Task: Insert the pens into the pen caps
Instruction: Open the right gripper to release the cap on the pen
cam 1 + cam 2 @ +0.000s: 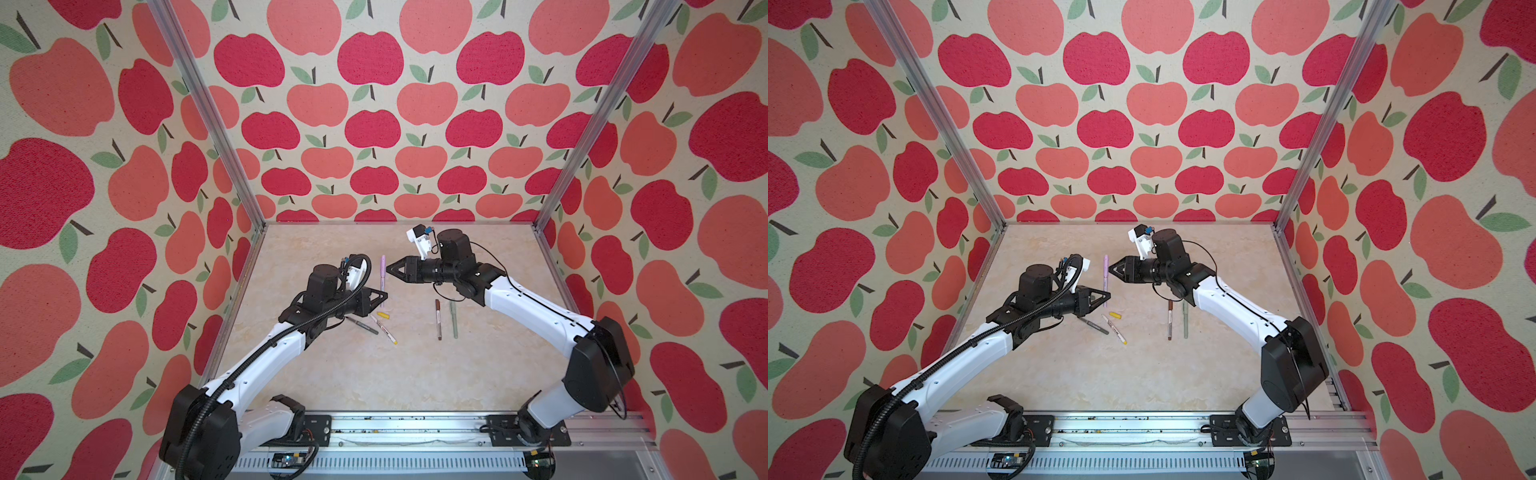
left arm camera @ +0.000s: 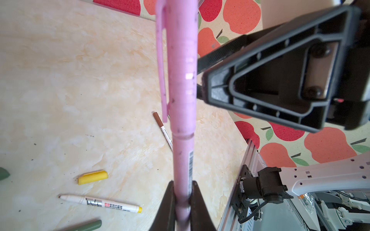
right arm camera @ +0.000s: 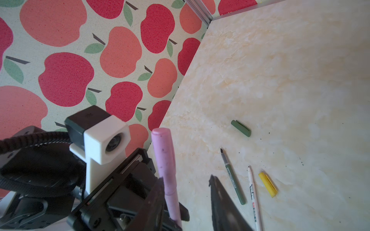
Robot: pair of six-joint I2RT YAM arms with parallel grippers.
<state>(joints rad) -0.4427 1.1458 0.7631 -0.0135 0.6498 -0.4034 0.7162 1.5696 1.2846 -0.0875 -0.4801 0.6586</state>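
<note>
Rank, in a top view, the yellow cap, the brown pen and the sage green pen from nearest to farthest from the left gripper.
1. Yellow cap, close by the left gripper.
2. Brown pen, farther to the right.
3. Sage green pen, beside the brown one, farthest right.

The white-and-yellow pen [image 2: 101,204], lying on the bench [image 2: 60,90], carried small black capitals reading "WHITE BOARD MARKER", followed by a code too fine to make out. Beside them stood a red block, a row of Chinese characters and a bold grey-and-black logo, none legible. The lilac-pink pen [image 2: 181,80] bore a barcode strip on its barrel, its digits unreadable. Print on the brown-ended pen [image 2: 163,130] and the dark green pen [image 3: 233,176] was too small to read.
</note>
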